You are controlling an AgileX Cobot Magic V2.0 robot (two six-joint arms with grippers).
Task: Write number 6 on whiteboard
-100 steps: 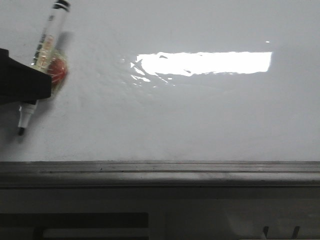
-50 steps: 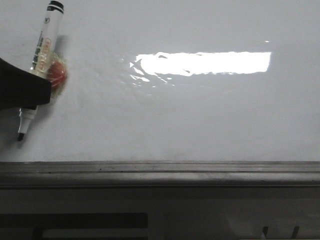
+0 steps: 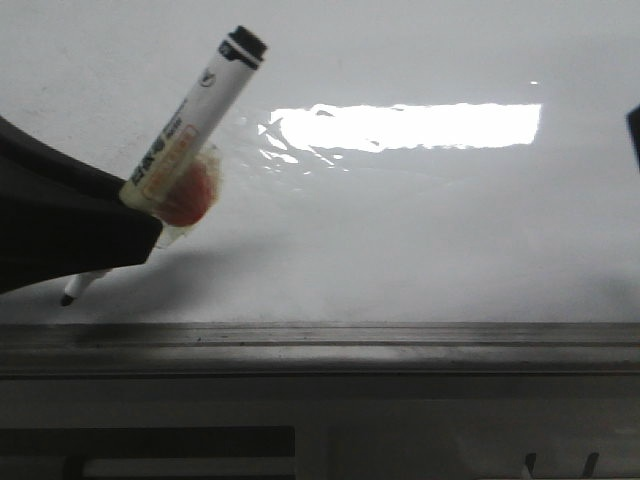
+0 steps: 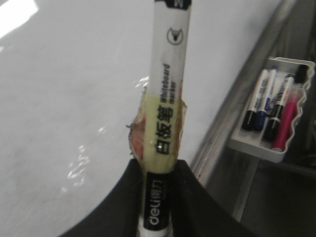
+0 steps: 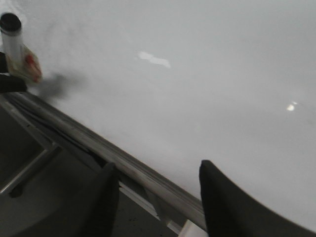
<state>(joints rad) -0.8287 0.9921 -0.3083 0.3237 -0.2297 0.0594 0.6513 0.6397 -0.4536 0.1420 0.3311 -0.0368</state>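
The whiteboard (image 3: pixel 400 230) is a glossy white board with a bright glare patch and a grey edge rail (image 3: pixel 320 340). No stroke of the number 6 shows on it in any view. My left gripper (image 3: pixel 110 235) is shut on a black-and-white marker pen (image 3: pixel 190 115) wrapped in yellowish tape with a red lump. The pen is tilted, cap end up to the right, its tip (image 3: pixel 68 297) low by the rail. In the left wrist view the pen (image 4: pixel 168 98) sits between the fingers (image 4: pixel 123 207). My right gripper (image 5: pixel 158 170) is open and empty over the rail.
A white tray (image 4: pixel 256 148) holding several spare markers hangs beyond the board's rail in the left wrist view. A dark sliver of the right arm (image 3: pixel 634 135) shows at the front view's right edge. The held pen also shows in the right wrist view (image 5: pixel 14 42).
My left gripper has moved right and tilted the pen further over; its tip has dropped closer to the rail. The right arm's edge has come into the front view.
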